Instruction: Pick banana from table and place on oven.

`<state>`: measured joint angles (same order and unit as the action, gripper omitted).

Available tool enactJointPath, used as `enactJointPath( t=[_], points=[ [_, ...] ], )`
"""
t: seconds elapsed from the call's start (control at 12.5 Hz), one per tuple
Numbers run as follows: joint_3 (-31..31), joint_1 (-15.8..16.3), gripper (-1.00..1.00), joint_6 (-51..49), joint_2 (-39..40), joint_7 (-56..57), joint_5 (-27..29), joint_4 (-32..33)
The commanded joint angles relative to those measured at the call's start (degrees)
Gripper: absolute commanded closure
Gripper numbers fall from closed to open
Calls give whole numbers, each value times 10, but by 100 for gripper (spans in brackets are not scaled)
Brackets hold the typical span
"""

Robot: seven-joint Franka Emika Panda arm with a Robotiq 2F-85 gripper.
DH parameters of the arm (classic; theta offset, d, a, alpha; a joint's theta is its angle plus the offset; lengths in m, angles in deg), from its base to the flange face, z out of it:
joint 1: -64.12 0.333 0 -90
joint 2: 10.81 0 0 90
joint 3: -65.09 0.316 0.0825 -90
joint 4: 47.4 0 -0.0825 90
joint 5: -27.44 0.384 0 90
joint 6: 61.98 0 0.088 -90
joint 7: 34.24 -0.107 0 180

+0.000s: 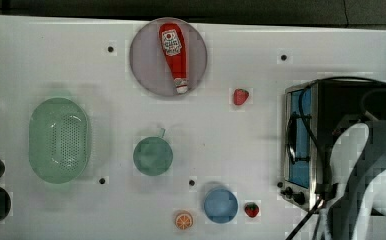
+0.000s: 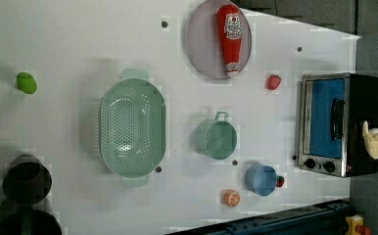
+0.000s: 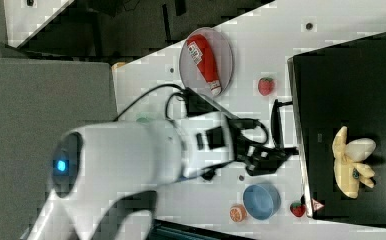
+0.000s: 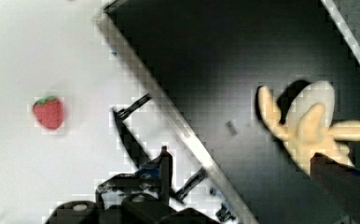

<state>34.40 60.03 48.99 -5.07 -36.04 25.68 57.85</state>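
The pale cream-yellow banana (image 3: 353, 162) lies on the black top of the oven (image 3: 346, 90), toward the knob end; it also appears in the left view (image 2: 374, 139). In the wrist view the banana (image 4: 308, 126) rests free on the oven top (image 4: 206, 60), with one dark fingertip (image 4: 336, 182) just over its end. My gripper (image 4: 241, 158) is open, jaws wide apart and nothing between them. In the right view the gripper (image 3: 268, 155) hangs by the oven's front edge. The white arm (image 1: 366, 165) covers part of the oven (image 1: 301, 135) on the white table (image 1: 56, 60).
A ketchup bottle (image 1: 174, 55) lies on a grey plate (image 1: 143, 65). On the table are two strawberries (image 1: 240, 96) (image 1: 251, 209), a green cup (image 1: 152, 155), a blue cup (image 1: 220, 204), an orange slice (image 1: 183, 220) and a green colander (image 1: 59, 140).
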Motion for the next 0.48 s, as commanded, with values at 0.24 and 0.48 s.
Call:
enactJointPath(
  t=[0.24,0.48],
  points=[
    [124,48,-100,-153,-130,-278,-7,-20],
    [211,50,-100,-207,-176,-421,-8,-19]
  ],
)
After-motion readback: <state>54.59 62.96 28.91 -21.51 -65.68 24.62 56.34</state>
